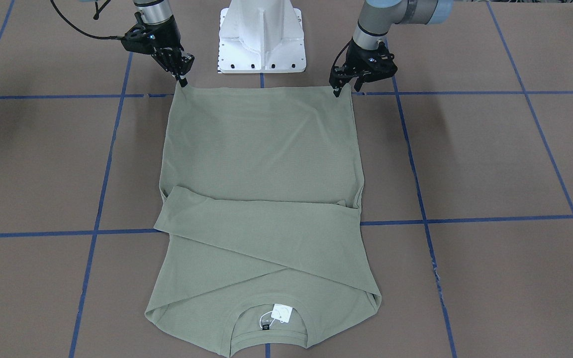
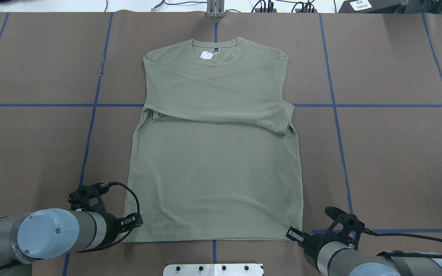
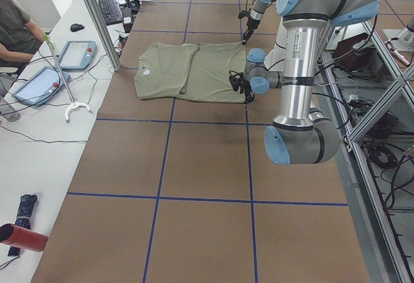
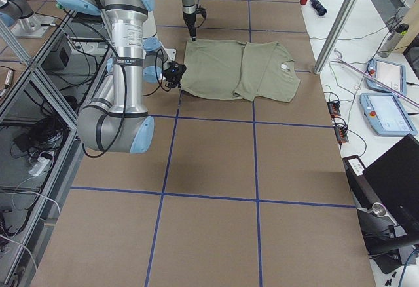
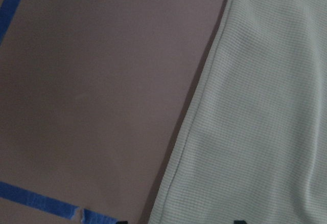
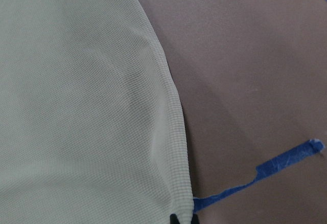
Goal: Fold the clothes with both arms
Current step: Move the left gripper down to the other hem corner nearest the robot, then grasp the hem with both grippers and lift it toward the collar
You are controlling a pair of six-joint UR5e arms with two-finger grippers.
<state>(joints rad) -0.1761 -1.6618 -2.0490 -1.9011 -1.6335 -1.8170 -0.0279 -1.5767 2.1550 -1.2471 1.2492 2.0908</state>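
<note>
The left end effector (image 1: 346, 90) is spread astride one near hem corner of the green shirt (image 2: 215, 168). The shirt lies flat on the table (image 2: 397, 153) (sleeves crossed over its chest, collar farthest away). The right end effector (image 1: 183, 81) pinches the other hem corner.

Your table (image 2: 397, 153) is covered in brown sheeting, marked into large squares by blue tape lines (image 2: 336, 115). Along the side across from the robot you have a white bench (image 3: 32, 167) carrying two blue-edged tablets (image 3: 76, 55), a keyboard (image 3: 110, 10) and a mouse (image 3: 77, 27).
</note>
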